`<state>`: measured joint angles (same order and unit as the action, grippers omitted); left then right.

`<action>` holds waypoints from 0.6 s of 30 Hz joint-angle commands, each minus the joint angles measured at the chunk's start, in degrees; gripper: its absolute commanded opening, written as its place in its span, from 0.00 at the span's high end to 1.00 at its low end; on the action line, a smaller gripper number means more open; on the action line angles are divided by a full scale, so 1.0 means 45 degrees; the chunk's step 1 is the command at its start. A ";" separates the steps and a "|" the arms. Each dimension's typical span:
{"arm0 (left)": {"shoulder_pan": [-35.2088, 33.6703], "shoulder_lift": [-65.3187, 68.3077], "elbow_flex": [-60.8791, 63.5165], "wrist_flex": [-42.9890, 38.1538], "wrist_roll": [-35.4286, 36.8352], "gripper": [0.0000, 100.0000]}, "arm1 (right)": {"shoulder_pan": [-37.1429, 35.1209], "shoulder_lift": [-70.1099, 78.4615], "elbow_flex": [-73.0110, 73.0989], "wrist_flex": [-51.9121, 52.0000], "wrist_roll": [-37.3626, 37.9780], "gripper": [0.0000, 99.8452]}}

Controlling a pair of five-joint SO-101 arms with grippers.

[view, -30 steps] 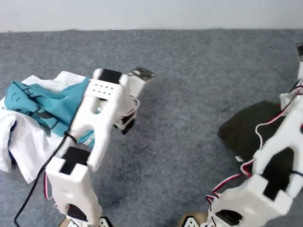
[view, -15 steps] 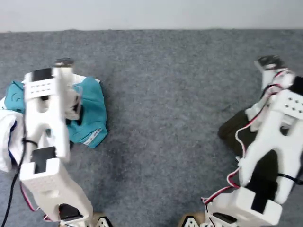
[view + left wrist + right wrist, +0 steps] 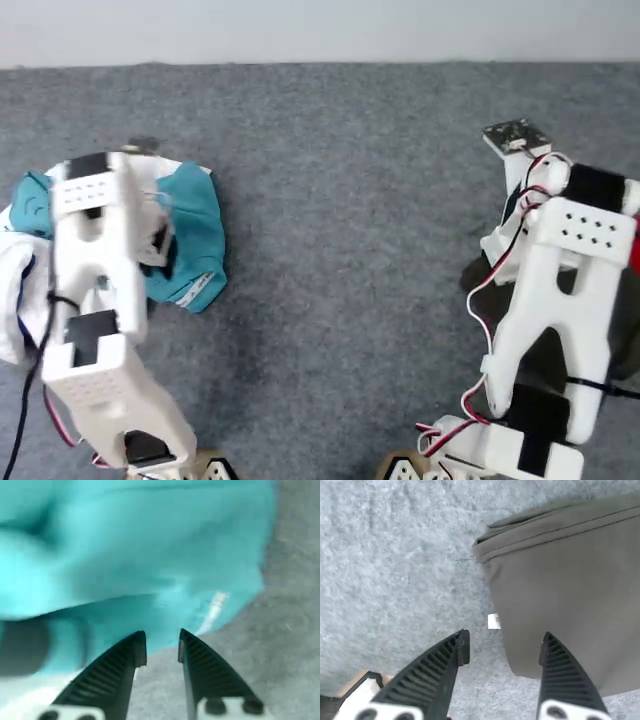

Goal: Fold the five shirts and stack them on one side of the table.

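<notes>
A crumpled teal shirt (image 3: 195,235) lies at the table's left on a white shirt (image 3: 15,290). My left arm (image 3: 95,250) stands over this pile. In the left wrist view my left gripper (image 3: 161,636) hangs just above the teal shirt (image 3: 150,545) at its hem, its fingers a narrow gap apart with nothing between them. A dark olive shirt (image 3: 478,285) lies at the right under my right arm (image 3: 560,270). My right gripper (image 3: 505,635) is open wide above the folded edge of the olive shirt (image 3: 560,590), near a small white tag (image 3: 493,621).
Grey carpet (image 3: 340,200) covers the table between the two piles. A pale wall runs along the far edge. The arm bases stand at the near edge.
My left arm has swung from the table's middle to the left, over the teal shirt. My right arm has swung inward over the olive shirt.
</notes>
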<state>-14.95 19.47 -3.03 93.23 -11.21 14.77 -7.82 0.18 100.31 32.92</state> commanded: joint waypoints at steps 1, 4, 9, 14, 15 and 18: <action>0.0879 -0.0684 0.0381 -0.0703 -0.0391 0.88 | -0.0127 -0.0596 0.0430 0.0459 -0.0098 0.77; 0.0879 -0.0684 0.0889 -0.1426 -0.0391 0.88 | -0.0127 -0.0596 0.0957 0.0459 -0.0078 0.77; 0.0840 -0.0567 0.1944 -0.2090 -0.0410 0.88 | -0.0127 -0.0596 0.1153 0.0459 -0.0098 0.77; 0.0918 0.1114 0.1827 -0.2735 -0.0352 0.88 | -0.0147 -0.0596 0.1172 0.0459 -0.0098 0.77; 0.0918 0.1485 0.1651 -0.2657 -0.0332 0.88 | -0.0147 -0.0596 0.1172 0.0459 -0.0098 0.77; 0.0899 0.2325 0.1162 -0.2657 -0.0078 0.88 | -0.0147 -0.0596 0.1172 0.0459 -0.0098 0.77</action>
<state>-11.25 27.21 4.00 81.80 -12.44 14.77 -7.82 5.63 100.31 32.92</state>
